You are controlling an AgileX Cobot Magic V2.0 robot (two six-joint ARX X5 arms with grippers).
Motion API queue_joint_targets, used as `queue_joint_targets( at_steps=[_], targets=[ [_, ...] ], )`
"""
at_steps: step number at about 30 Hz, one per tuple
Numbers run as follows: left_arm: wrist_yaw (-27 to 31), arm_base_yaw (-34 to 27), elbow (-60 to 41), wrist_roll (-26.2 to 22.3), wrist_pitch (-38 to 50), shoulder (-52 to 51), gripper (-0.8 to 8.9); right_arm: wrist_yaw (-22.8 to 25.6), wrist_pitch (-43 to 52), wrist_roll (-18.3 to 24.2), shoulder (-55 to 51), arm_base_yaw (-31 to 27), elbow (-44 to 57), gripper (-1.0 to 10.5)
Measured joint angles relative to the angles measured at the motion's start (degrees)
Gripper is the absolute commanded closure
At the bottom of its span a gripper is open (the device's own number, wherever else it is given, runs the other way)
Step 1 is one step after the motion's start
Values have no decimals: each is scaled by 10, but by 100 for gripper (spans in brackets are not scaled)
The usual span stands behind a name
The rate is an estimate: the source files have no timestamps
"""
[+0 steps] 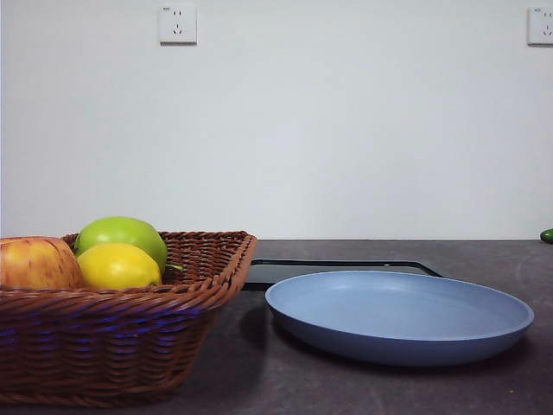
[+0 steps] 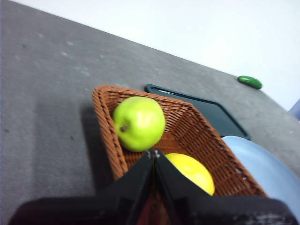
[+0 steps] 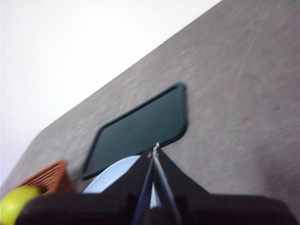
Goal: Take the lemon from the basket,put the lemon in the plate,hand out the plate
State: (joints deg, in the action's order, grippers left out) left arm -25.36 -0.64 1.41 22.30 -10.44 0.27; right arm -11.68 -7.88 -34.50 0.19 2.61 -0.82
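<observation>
The yellow lemon (image 1: 117,266) lies in the brown wicker basket (image 1: 130,333) at the front left, between a green apple (image 1: 123,235) and a red-yellow apple (image 1: 36,264). The blue-grey plate (image 1: 397,316) sits empty to the right of the basket. In the left wrist view my left gripper (image 2: 153,152) is shut and empty, above the basket (image 2: 105,122), with the lemon (image 2: 192,172) and green apple (image 2: 139,123) just beyond its tips. In the right wrist view my right gripper (image 3: 154,149) is shut and empty, above the plate (image 3: 112,176). Neither arm shows in the front view.
A flat black tray (image 1: 341,270) lies behind the plate; it also shows in the left wrist view (image 2: 206,110) and the right wrist view (image 3: 140,129). A small green object (image 1: 546,235) lies at the far right edge of the grey table (image 1: 484,255). A white wall stands behind.
</observation>
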Motion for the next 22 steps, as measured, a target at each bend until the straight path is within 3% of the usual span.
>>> queue_joint_targets(
  at_steps=[3,13,22],
  targets=[
    [-1,0,5,26,-16,0,806,-25,-12,-10,0,0,-3,944],
    [27,0,119,43,-101,34,806,-29,-120,-14,33,0,-104,944],
    [-9,0,224,14,-133,176,806,-30,-198,66,153,0,-249,944]
  ],
)
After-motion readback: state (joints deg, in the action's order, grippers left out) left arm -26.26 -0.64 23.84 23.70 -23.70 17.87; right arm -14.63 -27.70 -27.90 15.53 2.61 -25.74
